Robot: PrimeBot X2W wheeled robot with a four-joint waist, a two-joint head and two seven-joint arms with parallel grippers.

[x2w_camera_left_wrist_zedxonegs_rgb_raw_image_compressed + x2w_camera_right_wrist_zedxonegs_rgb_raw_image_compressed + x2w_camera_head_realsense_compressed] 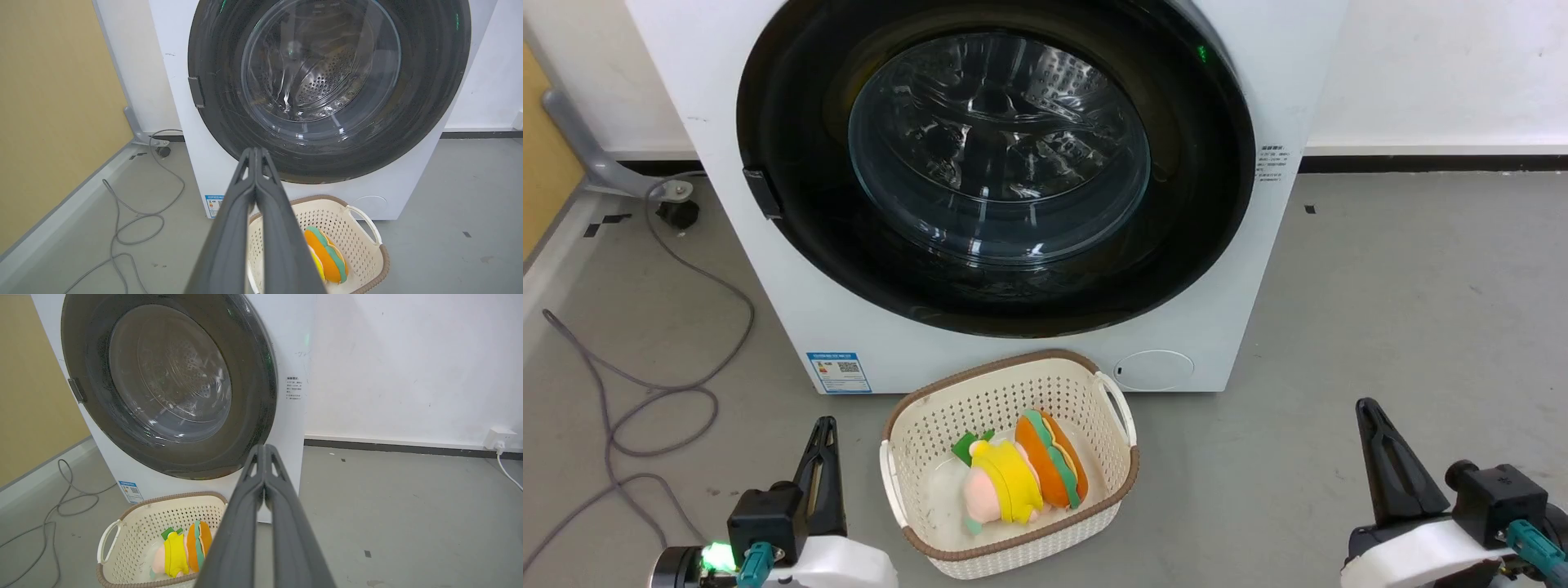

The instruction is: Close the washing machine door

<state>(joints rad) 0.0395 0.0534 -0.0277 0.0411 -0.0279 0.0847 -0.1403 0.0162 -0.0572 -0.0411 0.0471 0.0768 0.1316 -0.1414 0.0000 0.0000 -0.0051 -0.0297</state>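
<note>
one black washing machine door point(996, 163) stands slightly ajar, its right edge out from the front of the washing machine point(1225, 310). it could swing out over the basket point(1005, 396) on the floor point(1380, 286). left gripper point(827, 429) and right gripper point(1368, 416) hang either side, fingers pressed together, holding nothing

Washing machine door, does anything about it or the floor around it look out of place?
Nothing looks damaged or spilled. The washing machine door is slightly ajar, its right side standing off the washing machine. The only other untidy things are a loose grey cable snaking over the floor on the left, and a basket of plush toys right below the door.
</note>
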